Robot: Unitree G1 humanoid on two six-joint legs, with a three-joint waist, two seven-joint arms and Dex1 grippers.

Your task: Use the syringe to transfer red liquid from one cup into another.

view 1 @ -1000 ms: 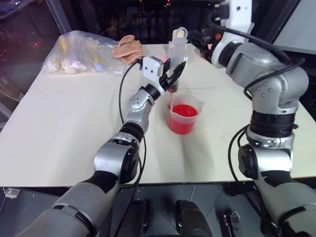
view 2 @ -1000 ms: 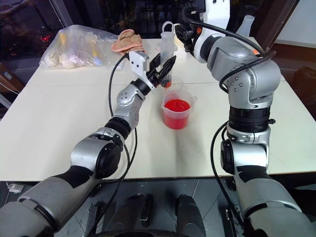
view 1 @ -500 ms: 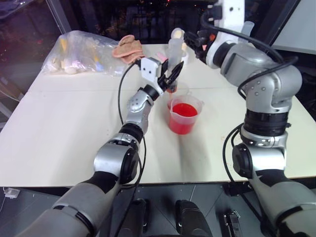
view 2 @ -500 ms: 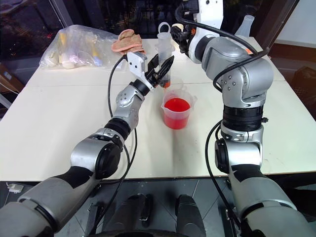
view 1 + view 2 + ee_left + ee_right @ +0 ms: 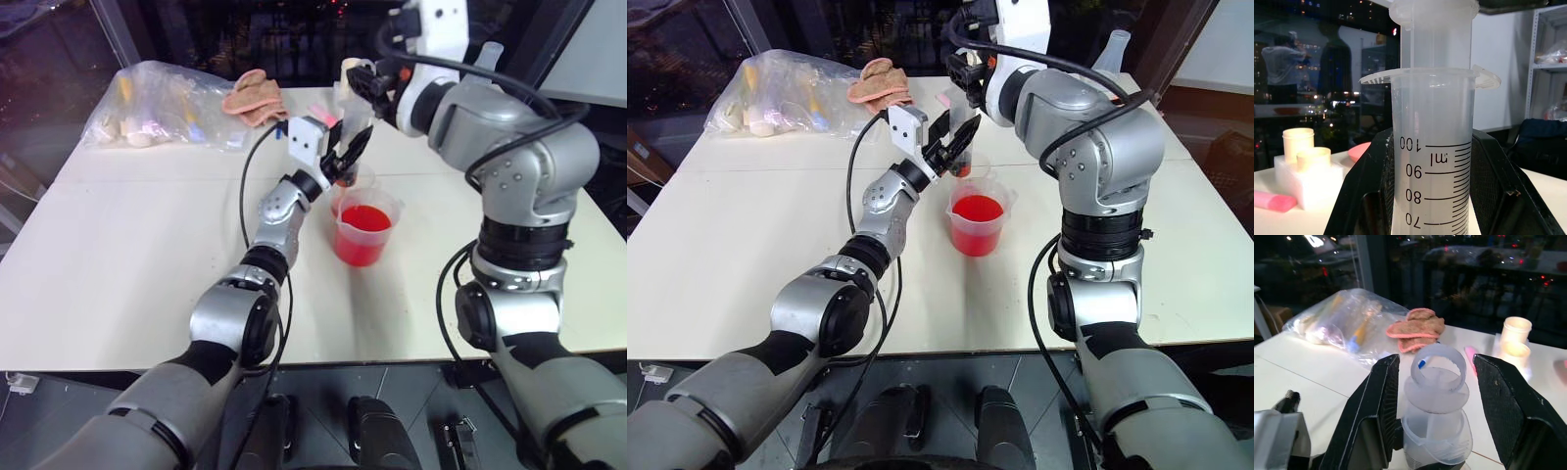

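Observation:
My left gripper (image 5: 343,155) is shut on the barrel of the syringe (image 5: 1432,147) and holds it upright above the cups. The pale plunger sticks up out of the barrel and ends in a ring (image 5: 1439,368). My right gripper (image 5: 1437,361) is open, one finger (image 5: 1376,401) on each side of that ring with a gap to it. Just right of the left gripper, one cup (image 5: 368,233) holds red liquid (image 5: 366,217). A second clear cup (image 5: 974,166) stands right behind it, under the syringe.
A clear plastic bag (image 5: 162,103) of items lies at the far left of the white table (image 5: 118,245), with a pink cloth (image 5: 253,93) beside it. Two white jars (image 5: 1513,340) stand at the back. A clear cone-shaped vessel (image 5: 1114,49) stands far right.
My right arm has swung left, bringing its open fingers around the plunger ring. The left gripper and syringe have stayed in place.

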